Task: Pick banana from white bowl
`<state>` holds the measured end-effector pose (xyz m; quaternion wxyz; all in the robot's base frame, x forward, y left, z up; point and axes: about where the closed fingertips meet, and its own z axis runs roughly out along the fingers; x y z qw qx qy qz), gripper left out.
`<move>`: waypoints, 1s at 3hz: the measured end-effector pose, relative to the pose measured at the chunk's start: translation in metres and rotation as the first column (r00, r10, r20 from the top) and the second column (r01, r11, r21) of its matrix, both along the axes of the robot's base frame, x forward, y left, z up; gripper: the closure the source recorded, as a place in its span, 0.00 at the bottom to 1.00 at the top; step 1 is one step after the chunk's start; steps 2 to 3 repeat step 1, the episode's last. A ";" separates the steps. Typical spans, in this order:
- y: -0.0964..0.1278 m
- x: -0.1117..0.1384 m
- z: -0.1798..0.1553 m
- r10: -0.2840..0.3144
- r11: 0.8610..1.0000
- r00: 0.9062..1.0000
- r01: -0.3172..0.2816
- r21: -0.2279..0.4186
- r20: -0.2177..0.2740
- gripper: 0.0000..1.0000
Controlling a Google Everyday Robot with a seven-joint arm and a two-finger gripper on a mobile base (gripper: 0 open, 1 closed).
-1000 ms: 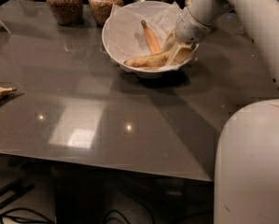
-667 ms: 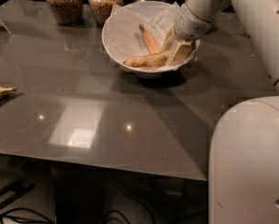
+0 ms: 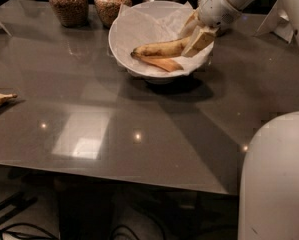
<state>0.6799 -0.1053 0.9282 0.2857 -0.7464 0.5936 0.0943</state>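
Up and slightly right goes the gripper (image 3: 189,43) compared with a second ago, staying inside the white bowl (image 3: 123,46), and the fruit has rearranged itself. Earlier one banana slanted up the paper lining while the other lay flat below it by the fingers. Now both lie nearly level, one just above the other.

The banana (image 3: 159,48), yellow with brown speckles and a dark tip, stretches across the bowl. Its dark tip points toward the left side of the view and its other end is tucked between the gripper's tan fingers (image 3: 200,38). The fingers are pressed onto that end, pinching it, and the near finger covers the very end of the fruit. Whether the banana's middle touches the crinkled white paper (image 3: 144,24) cannot be told.

Just below it, resting on the paper, lies the shorter orange banana (image 3: 163,63); the two look to touch near their left ends. The white arm (image 3: 224,1) reaches in from the upper right over the bowl's rim.

The bowl stands on the grey tabletop (image 3: 139,149). Behind it stand two brown-filled glass jars (image 3: 69,5), well apart from the fruit. At the far left edge of the tabletop, the end of a pale banana (image 3: 0,99) shows. The robot's white body (image 3: 276,179) fills the lower right corner.
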 end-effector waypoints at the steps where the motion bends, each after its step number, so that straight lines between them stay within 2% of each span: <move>1: -0.013 -0.019 0.028 -0.052 0.989 0.998 0.046 0.139 0.034 1.00; 3: -0.013 -0.019 0.028 -0.052 0.989 0.998 0.046 0.139 0.034 1.00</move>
